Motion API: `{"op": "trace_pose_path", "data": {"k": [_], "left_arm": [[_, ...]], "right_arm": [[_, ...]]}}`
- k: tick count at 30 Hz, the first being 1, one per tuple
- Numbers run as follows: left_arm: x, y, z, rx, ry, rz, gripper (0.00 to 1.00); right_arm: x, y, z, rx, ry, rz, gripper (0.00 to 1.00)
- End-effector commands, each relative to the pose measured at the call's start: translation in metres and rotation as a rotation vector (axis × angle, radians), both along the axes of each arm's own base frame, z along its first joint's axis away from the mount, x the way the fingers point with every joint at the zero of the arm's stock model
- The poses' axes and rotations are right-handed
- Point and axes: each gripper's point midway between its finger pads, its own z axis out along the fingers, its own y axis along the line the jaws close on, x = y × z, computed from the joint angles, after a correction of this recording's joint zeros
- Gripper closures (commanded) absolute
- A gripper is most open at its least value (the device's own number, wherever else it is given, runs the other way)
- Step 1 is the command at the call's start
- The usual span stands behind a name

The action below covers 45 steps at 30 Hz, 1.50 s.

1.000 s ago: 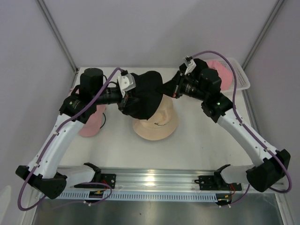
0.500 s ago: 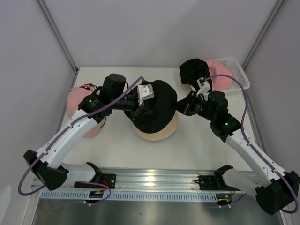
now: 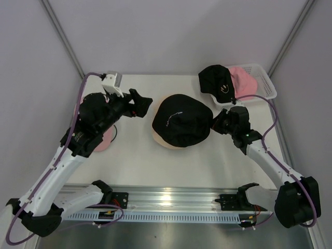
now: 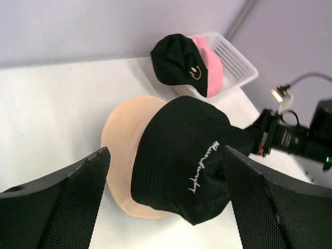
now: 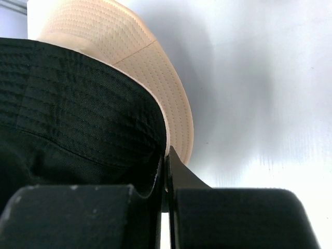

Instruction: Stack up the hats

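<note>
right jaws pinched shut on brim of black bucket hat (image 5: 78, 119), at its right edge. left jaws wide open, holding nothing, in the air left of tan bucket hat (image 4: 122, 150), apart from it. black bucket hat sits on top of tan one, covering most of it, mid surface (image 3: 155, 171). behind-right of tan hat: white mesh basket (image 3: 268, 85) w/ 2nd black hat (image 3: 215, 80) & pink hat (image 3: 244, 79). left of tan hat: pink cap (image 3: 106, 141), partly under left arm.
</note>
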Motion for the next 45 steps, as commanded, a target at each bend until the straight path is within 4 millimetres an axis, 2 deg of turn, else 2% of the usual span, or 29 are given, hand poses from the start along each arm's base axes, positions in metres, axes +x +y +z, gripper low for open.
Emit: {"op": "trace_pose_path", "data": {"k": [1,2,3,4,5,7,8,10,12,13,14,15,16,18,20,23,30,33,37,39,41,42,45], "left_arm": [[0.029,0.025,-0.034,-0.155,0.140,0.229,0.10],[0.025,0.011,-0.061,-0.165,0.208,0.146,0.11],[0.024,0.003,-0.062,-0.190,0.205,0.082,0.12],[0.031,0.000,-0.051,-0.235,0.155,0.043,0.13],[0.028,-0.011,-0.069,-0.232,0.198,-0.043,0.16],[0.039,-0.011,-0.071,-0.233,0.188,-0.062,0.20],[0.044,-0.017,-0.075,-0.221,0.203,-0.103,0.21],[0.055,-0.019,-0.068,-0.195,0.158,-0.142,0.23],[0.061,-0.029,-0.071,-0.174,0.150,-0.223,0.28],[0.067,-0.031,-0.057,-0.169,0.058,-0.255,0.30],[0.066,-0.038,-0.059,-0.165,0.048,-0.313,0.29],[0.067,-0.042,-0.048,-0.162,-0.007,-0.360,0.29],[0.065,-0.048,-0.048,-0.144,-0.032,-0.413,0.29],[0.066,-0.061,-0.050,-0.128,-0.024,-0.517,0.28],[0.070,-0.067,-0.059,-0.113,-0.005,-0.565,0.30],[0.086,-0.074,-0.071,-0.106,0.049,-0.581,0.40],[0.105,-0.073,-0.104,-0.062,0.122,-0.537,0.40],[0.101,-0.076,-0.109,-0.061,0.141,-0.575,0.51],[0.103,-0.076,-0.120,-0.060,0.186,-0.572,0.81],[0.105,-0.076,-0.115,-0.074,0.204,-0.550,0.99],[0.111,-0.073,-0.107,-0.096,0.214,-0.490,0.99],[0.113,-0.070,-0.095,-0.133,0.225,-0.454,0.99],[0.126,-0.058,-0.078,-0.199,0.282,-0.331,0.99]], "right_arm": [[0.016,0.004,0.016,0.020,-0.072,0.009,1.00],[0.015,0.009,0.018,0.032,-0.078,0.041,1.00],[0.016,0.012,0.021,0.036,-0.096,0.056,1.00],[0.016,0.014,0.022,0.040,-0.099,0.070,1.00],[0.017,0.014,0.022,0.032,-0.103,0.077,1.00],[0.018,0.017,0.027,0.031,-0.111,0.095,1.00],[0.019,0.017,0.029,0.026,-0.114,0.103,1.00],[0.021,0.020,0.035,0.029,-0.124,0.117,1.00],[0.022,0.021,0.039,0.026,-0.127,0.129,1.00],[0.024,0.023,0.043,0.029,-0.132,0.139,1.00],[0.024,0.024,0.042,0.026,-0.122,0.144,1.00],[0.024,0.025,0.042,0.022,-0.120,0.151,1.00],[0.026,0.026,0.045,0.018,-0.125,0.155,1.00],[0.029,0.027,0.040,0.007,-0.102,0.162,1.00],[0.032,0.029,0.041,0.005,-0.100,0.172,1.00],[0.037,0.031,0.045,0.002,-0.106,0.183,1.00],[0.046,0.035,0.052,-0.011,-0.117,0.202,1.00],[0.049,0.035,0.049,-0.015,-0.107,0.203,1.00],[0.052,0.037,0.046,-0.010,-0.085,0.202,1.00],[0.053,0.037,0.048,-0.003,-0.073,0.199,1.00],[0.056,0.039,0.059,0.005,-0.078,0.200,1.00],[0.057,0.039,0.063,0.008,-0.085,0.203,1.00],[0.061,0.041,0.082,0.025,-0.119,0.210,1.00]]}}
